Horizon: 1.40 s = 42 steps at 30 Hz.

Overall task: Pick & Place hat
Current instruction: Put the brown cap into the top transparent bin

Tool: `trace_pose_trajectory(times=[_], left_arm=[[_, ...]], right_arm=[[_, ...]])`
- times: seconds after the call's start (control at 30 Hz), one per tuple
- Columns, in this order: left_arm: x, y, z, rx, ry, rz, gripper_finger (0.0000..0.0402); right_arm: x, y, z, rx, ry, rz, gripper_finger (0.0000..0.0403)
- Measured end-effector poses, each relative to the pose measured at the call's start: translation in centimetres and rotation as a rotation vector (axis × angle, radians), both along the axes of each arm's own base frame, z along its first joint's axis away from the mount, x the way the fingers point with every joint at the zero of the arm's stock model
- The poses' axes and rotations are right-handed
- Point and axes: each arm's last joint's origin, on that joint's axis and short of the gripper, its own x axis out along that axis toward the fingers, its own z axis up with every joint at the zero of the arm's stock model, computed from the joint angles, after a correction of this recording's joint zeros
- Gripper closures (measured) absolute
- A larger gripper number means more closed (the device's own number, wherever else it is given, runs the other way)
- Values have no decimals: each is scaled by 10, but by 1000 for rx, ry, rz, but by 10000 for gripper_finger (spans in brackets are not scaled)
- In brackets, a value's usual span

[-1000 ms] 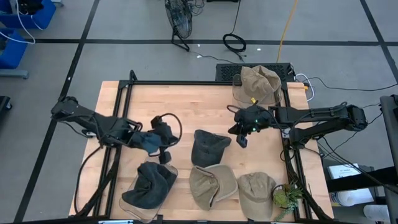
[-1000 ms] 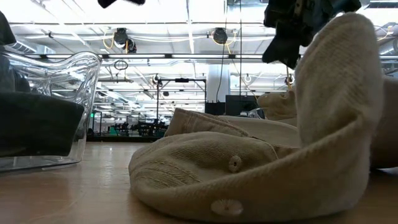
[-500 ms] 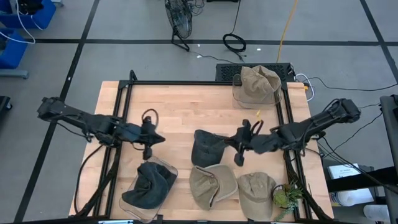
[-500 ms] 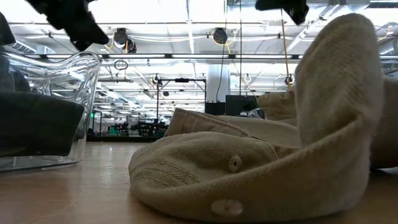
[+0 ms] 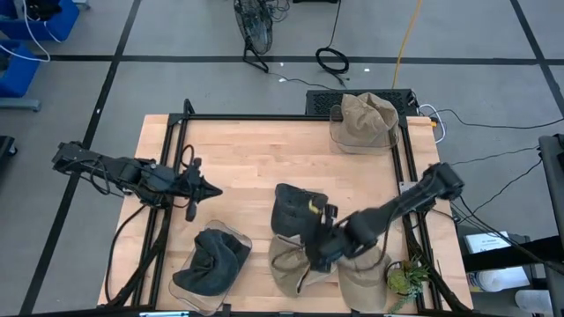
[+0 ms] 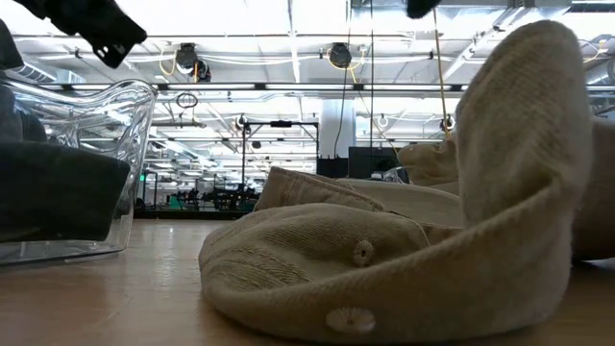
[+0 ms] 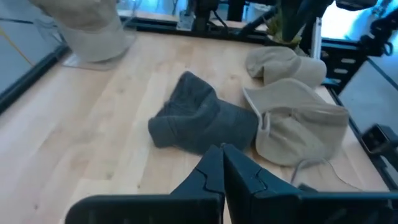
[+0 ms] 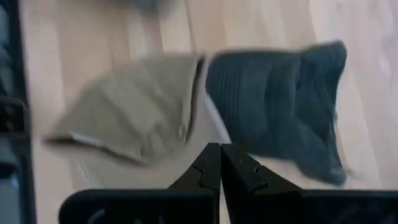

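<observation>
High view: at the near edge of the wooden table [image 5: 256, 158], a clear plastic tub [image 5: 181, 286] holds a crumpled dark grey hat [image 5: 216, 260], with two tan cloth hats [image 5: 295, 260] lying to its right. The right gripper [image 5: 317, 249] hangs over those tan hats, fingers pressed together and empty. Just beyond lies a dark grey cap [image 5: 295, 210]. The left gripper [image 5: 196, 188] hovers mid-table at the left, fingers likewise closed on nothing. Farthest off, a tan bucket hat [image 5: 366, 119] sits at the back right corner.
</observation>
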Motion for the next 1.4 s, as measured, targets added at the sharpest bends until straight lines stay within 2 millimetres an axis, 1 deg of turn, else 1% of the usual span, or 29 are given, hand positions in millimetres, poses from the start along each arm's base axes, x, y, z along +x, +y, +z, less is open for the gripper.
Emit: trace_pose_trajectory(times=[0.1, 0.2, 0.33, 0.47, 0.57, 0.63, 0.77, 0.87, 0.93, 1.07, 1.2, 1.3, 1.4], left_arm=[[-1, -1, -2, -10, 29, -31, 395], [-2, -1, -5, -24, 55, -47, 394], [-2, -1, -6, -29, 73, -51, 398], [-2, -1, -6, -35, 73, -47, 389], [-2, -1, -6, -36, 72, -47, 396], [-2, -1, -6, -36, 73, -47, 398], [-2, -1, -6, -38, 71, -42, 390], [-2, -1, -6, -46, 71, -34, 396], [-2, -1, -6, -49, 72, -32, 398], [-2, -1, -6, -56, 72, -27, 389], [-2, -1, -6, -63, 72, -23, 397], [-2, -1, -6, -64, 71, -23, 394], [-2, -1, -6, -70, 72, -20, 387]], right_arm=[[2, 22, 2, -2, 28, 11, 403], [3, 44, 4, 7, 19, 55, 403], [2, 63, -7, 20, 77, 153, 403], [-3, 72, -22, -18, 146, 285, 403], [-5, 72, -30, -21, 156, 283, 396], [-5, 72, -36, 1, 175, 296, 385], [-2, 73, -47, 68, 183, 356, 345], [0, 76, -59, 113, 171, 393, 305], [0, 77, -62, 110, 161, 418, 276], [3, 79, -64, 78, 118, 519, 218], [7, 80, -73, -1, 37, 619, 170], [11, 81, -85, -66, -47, 678, 144], [12, 82, -100, -80, -114, 732, 128]])
